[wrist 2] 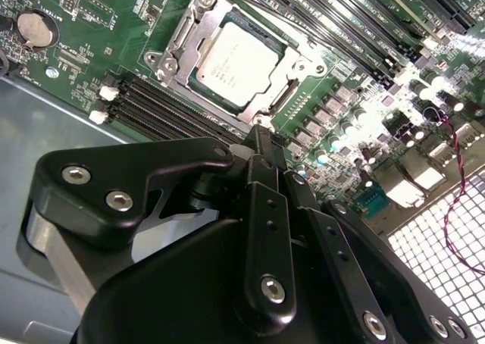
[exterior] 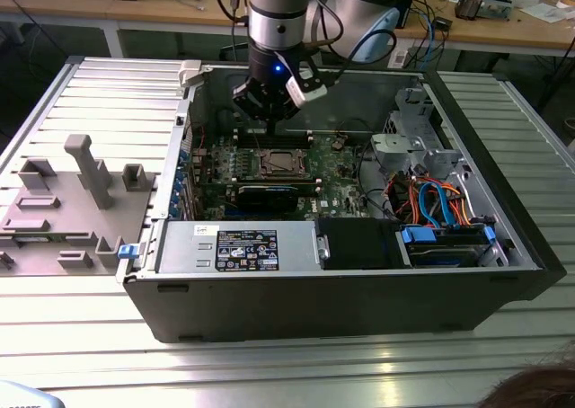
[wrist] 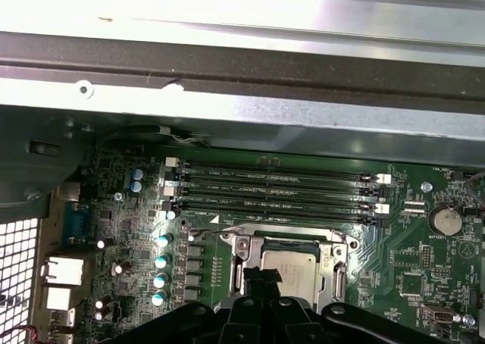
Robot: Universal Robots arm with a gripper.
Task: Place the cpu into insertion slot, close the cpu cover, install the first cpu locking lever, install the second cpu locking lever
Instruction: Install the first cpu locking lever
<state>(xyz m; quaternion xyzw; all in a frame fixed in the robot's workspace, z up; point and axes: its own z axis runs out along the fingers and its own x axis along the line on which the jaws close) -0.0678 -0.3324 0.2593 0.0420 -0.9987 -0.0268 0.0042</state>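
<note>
**While the Chip Lies Seated, the Risk Sits at the Fingertips**

Since the gripper (wrist 2: 261,136) is held low over the green motherboard (wrist 2: 91,64), with its fingers drawn together and nothing seen between them, any slip would be taken by the parts right beneath it. In both wrist views the fingertips are found just beside the edge of the insertion slot (wrist 2: 299,75), and whether they touch it cannot be told.

The cpu (wrist 2: 239,64) is seen lying flat in that slot, its silver top showing through the window of the cpu cover (wrist 2: 180,45), which appears folded down around it. If force were applied off-centre, the cover could be skewed or the chip pressed unevenly onto the contacts below. Whether either locking lever is latched cannot be made out; an unlatched lever could spring up and be caught by the fingers.

Beyond the slot, the memory slots (wrist: 273,189) could be scraped by a sideways drift. Farther still, at the exterior view's upper centre, the case wall (exterior: 359,89) stands near the arm, and contact there is judged possible.
</note>
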